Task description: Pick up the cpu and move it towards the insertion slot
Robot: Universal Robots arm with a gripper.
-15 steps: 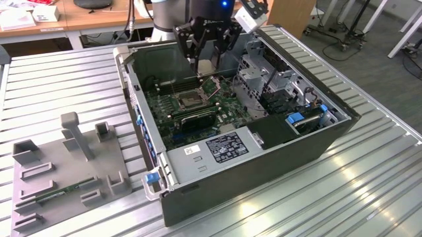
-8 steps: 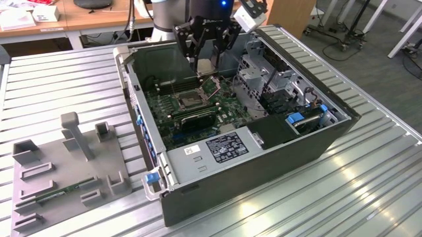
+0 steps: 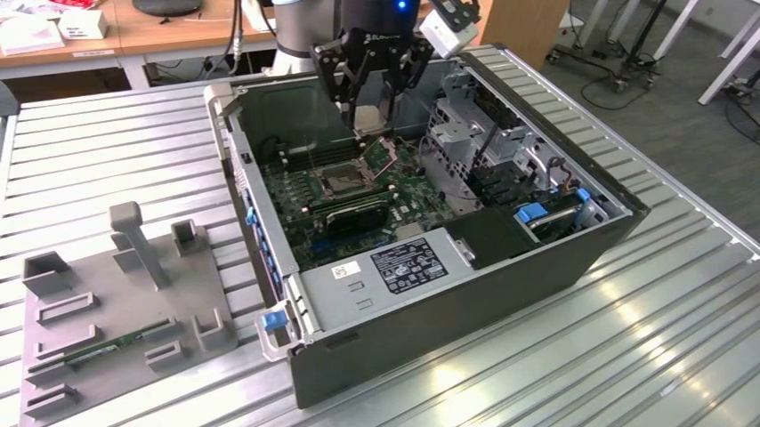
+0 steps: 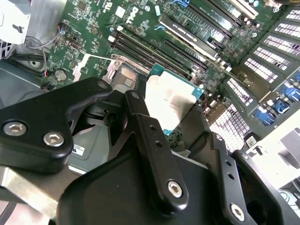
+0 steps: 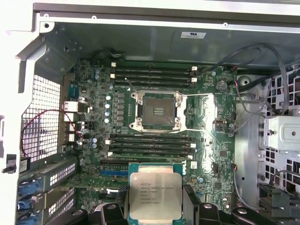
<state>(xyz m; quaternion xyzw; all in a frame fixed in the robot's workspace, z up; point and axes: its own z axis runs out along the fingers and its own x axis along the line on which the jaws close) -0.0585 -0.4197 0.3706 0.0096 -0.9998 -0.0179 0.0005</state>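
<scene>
The cpu [image 5: 154, 196] is a flat square chip with a silvery top and a teal rim. My gripper [image 5: 155, 206] is shut on it, one black finger on each side edge. In the second wrist view the cpu [image 4: 171, 99] sits between the fingers [image 4: 146, 129] above the green motherboard. The insertion slot [image 5: 157, 110] is a square socket with a dark centre and a silvery frame, lying uncovered and some way off from the chip. In the exterior view my gripper [image 3: 370, 118] hangs inside the computer case, slightly behind the insertion slot [image 3: 337, 179].
The open computer case [image 3: 594, 236] lies on a ribbed metal table. Long black memory slots [image 5: 154, 75] flank the socket. Drive cages and cables [image 3: 487, 151] crowd the exterior view's right. A grey fixture plate [image 3: 101, 311] with a green memory stick [image 3: 113, 345] lies left of the case.
</scene>
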